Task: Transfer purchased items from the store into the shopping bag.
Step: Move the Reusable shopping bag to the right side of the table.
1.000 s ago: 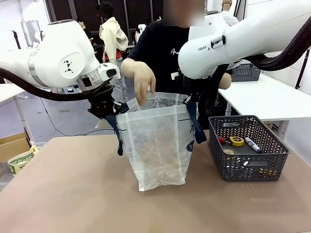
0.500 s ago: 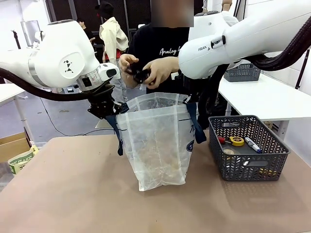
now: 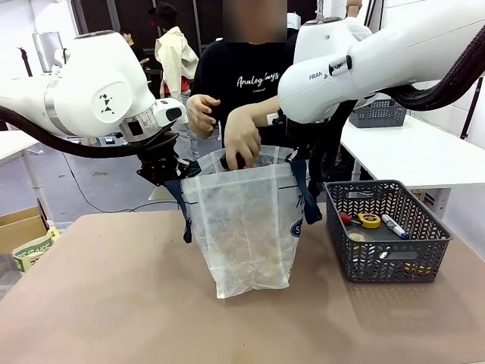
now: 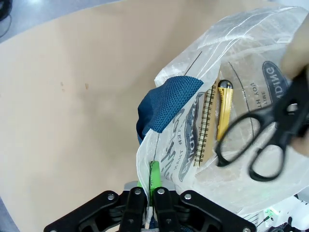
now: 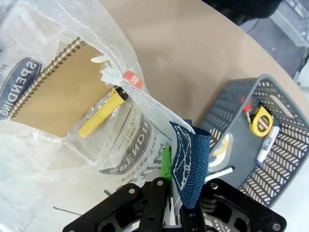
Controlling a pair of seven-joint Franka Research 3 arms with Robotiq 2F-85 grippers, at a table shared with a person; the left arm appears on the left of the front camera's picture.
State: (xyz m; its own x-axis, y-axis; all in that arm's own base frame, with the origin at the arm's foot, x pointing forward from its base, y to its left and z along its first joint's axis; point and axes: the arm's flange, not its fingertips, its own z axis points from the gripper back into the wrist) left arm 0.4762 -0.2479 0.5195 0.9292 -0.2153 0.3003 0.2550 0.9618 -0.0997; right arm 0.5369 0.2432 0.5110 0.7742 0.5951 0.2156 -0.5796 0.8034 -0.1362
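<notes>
The shopping bag [image 3: 242,227] stands on the desk [image 3: 114,303] beside the grey basket [image 3: 386,262], with a notebook [image 5: 58,92] and a yellow knife [image 5: 101,113] already inside. Your left gripper [image 4: 150,193] and right gripper [image 5: 169,183] are each clenched on its rim. Hold the mouth wide and steady, without tugging. Beyond, the person's hand [image 3: 242,136] dips fingers-down into the opening with black scissors [image 4: 263,140].

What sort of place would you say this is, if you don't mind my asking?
Probably a robotics lab, not a real shop: a white left arm and right arm hold the shopping bag open on a brown table, and a white worktable stands behind on the right.
</notes>
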